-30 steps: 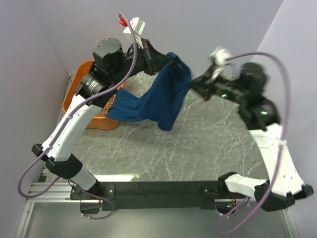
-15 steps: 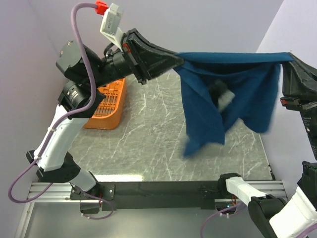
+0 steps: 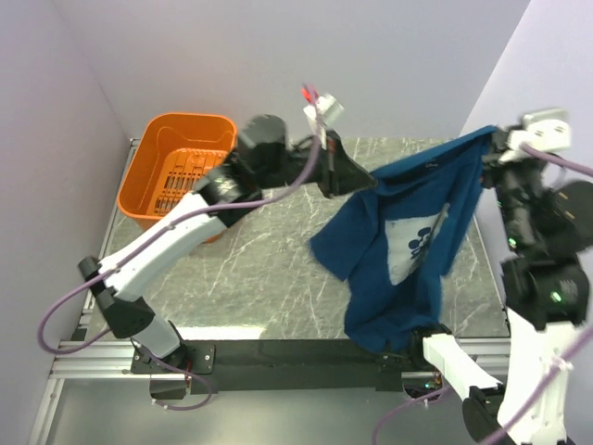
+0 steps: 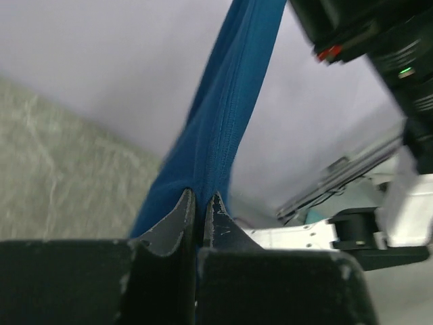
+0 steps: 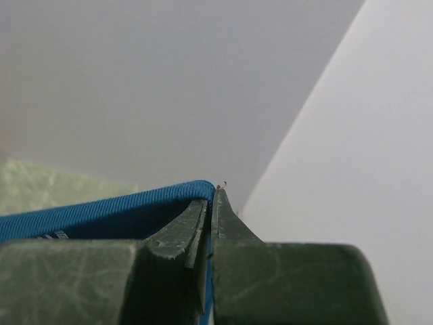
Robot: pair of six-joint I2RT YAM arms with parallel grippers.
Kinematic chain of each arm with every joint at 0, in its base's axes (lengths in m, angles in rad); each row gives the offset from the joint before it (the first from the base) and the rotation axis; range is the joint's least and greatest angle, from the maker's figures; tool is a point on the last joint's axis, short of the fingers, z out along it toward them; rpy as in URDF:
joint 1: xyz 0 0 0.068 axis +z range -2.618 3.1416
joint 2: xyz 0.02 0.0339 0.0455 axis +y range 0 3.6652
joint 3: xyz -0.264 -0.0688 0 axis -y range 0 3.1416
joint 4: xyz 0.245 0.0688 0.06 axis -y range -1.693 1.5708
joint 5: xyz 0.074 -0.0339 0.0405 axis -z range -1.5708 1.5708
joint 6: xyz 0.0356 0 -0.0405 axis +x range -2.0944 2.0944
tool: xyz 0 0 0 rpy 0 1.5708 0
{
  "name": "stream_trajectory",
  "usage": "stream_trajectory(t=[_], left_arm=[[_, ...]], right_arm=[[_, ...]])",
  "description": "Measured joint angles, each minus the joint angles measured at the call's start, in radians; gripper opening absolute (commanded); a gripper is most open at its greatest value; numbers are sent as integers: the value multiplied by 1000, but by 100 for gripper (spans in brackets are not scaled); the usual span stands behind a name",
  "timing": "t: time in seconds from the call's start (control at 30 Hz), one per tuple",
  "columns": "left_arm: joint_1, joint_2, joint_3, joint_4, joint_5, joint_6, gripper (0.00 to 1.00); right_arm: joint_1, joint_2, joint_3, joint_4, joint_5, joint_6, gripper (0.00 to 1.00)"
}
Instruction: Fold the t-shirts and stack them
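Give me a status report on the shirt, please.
Left hand and right hand shut on shirt. Shirt hangs between them over table. Basket clear, far left.

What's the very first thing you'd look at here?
A big dark blue cloth t-shirt with a pale cartoon print hangs in the air over the right of the grey marble table, pinched in the shut jaws of the left arm and right arm. An orange plastic basket sits at the far left corner.
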Motion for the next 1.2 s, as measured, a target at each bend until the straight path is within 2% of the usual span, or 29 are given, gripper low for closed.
stream_trajectory(t=[0.13,0.3,0.47,0.57,0.63,0.77,0.83,0.9,1.0,1.1,1.2], left_arm=[[-11,37,-64,-51,-77,41,0],[-12,26,-104,-48,-191,88,0],[-45,37,-106,3,-189,89,0],[-105,120,-3,-1,-170,96,0],[-152,215,133,-23,-152,98,0],[-211,338,323,-31,-130,94,0],[-226,338,333,-2,-131,84,0],[-230,292,273,52,-148,78,0],[-227,126,37,153,-231,71,0],[-202,-93,-244,244,-325,31,0],[-150,-286,-502,303,-395,-37,0]], right_arm=[[-32,18,-111,3,19,-3,0],[-113,72,-156,1,-48,31,0],[-245,88,-156,-11,-158,91,0],[-338,83,-120,-17,-178,114,0],[-393,89,-61,-21,-176,124,0],[-451,138,143,-33,-172,140,0],[-454,177,251,-51,-203,159,0],[-456,203,348,-72,-256,188,0],[-441,228,411,-92,-388,241,0],[-327,230,328,-85,-460,263,0],[-138,240,118,-35,-468,255,0]])
